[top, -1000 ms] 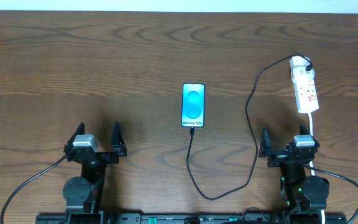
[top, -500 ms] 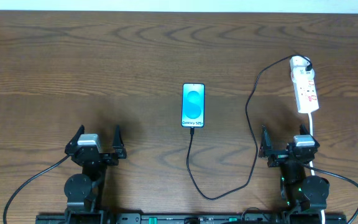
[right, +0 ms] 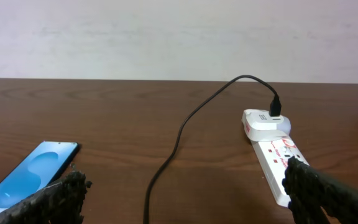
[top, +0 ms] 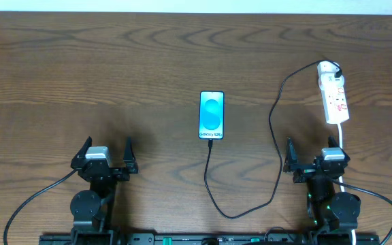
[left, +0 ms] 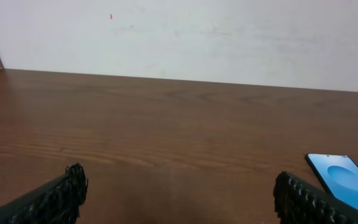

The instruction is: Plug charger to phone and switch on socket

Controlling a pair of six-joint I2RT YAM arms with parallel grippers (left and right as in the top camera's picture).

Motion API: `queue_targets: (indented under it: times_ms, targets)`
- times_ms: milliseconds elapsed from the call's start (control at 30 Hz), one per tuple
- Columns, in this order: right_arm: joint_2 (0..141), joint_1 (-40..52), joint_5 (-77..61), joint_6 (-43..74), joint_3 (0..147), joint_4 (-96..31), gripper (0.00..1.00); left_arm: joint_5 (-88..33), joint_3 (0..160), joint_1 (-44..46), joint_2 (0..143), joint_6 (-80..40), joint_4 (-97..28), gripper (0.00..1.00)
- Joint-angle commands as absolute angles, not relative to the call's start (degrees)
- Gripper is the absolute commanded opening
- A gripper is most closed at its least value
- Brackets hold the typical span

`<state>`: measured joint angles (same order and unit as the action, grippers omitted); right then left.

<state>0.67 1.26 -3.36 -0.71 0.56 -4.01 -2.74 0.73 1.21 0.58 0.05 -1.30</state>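
Observation:
The phone lies flat at the table's middle, its blue-and-white screen lit. It also shows at the right edge of the left wrist view and at the left of the right wrist view. The black charger cable runs from an adapter on the white socket, loops toward the front, and its tip meets the phone's near edge. My left gripper stands open over bare wood at the front left, its fingers wide apart. My right gripper is open just in front of the socket, with nothing between its fingers.
The socket's white cord runs down past my right gripper to the front edge. A pale wall stands behind the far edge of the wooden table.
My left gripper has turned slightly. The phone, cable, socket and right gripper have not moved.

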Motion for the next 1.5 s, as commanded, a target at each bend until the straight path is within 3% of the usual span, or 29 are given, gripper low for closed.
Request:
queue_targets:
  times_ms: [0,1467]
  targets:
    - [0.32,1.54,-3.18,-1.56,0.32,-4.08,0.99,-0.82,0.21,0.93,0.05,0.84,-4.23,0.98]
    - [0.32,1.5,-1.41,-1.32,0.34,-4.45,0.99,-0.82,0.23,0.93,0.27,0.84,-4.1,0.98]
